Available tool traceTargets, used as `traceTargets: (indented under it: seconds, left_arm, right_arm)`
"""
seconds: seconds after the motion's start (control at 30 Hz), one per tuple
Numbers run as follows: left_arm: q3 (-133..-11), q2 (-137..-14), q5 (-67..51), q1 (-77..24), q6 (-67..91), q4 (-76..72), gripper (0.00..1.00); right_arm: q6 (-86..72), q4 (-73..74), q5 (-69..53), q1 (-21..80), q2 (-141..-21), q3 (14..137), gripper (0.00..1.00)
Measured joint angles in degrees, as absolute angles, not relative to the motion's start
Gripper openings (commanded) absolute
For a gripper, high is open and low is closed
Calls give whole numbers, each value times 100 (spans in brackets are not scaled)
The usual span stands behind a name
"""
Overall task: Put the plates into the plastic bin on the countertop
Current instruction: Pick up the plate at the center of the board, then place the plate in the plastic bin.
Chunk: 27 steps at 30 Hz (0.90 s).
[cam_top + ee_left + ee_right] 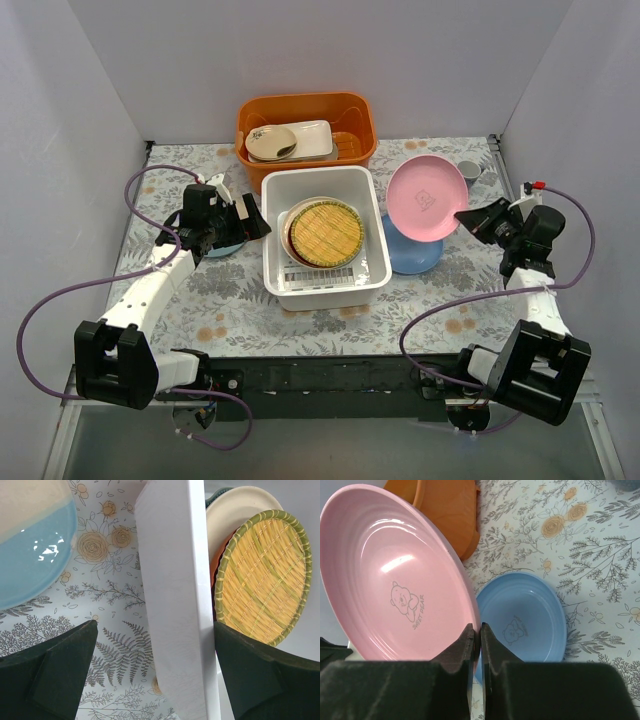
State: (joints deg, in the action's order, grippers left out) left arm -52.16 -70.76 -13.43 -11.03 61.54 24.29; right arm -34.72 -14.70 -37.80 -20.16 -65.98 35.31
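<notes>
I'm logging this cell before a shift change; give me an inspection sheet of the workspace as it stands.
Surface: floral-print countertop, no spills seen.
Job's things: yellow woven plate lies topmost in the plastic bin; pink plate held tilted; light blue plate lying on countertop.
Clutter: orange tub holding beige dish; grey mug; blue-glazed dish left of bin.
Grippers: left gripper jaws open astride bin wall; right gripper shut on pink plate's rim.
Cables: purple cables loop loose at both sides.
Surroundings: plain white walls.
</notes>
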Motion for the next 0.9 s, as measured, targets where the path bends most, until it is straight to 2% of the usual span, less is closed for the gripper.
traceTargets:
  seconds: [0.4,0.9]
  left_arm:
    - [-5186,-6914,-1321,-1103,6154,2436,98]
    - [-4995,-5791,-939,-1074,6241,2169,98]
  right_arm:
    - [-3583,-1269,-3750,-1514,-6445,3787,1]
    - [-3577,-1057,-3557,-808,-6466,4134,1]
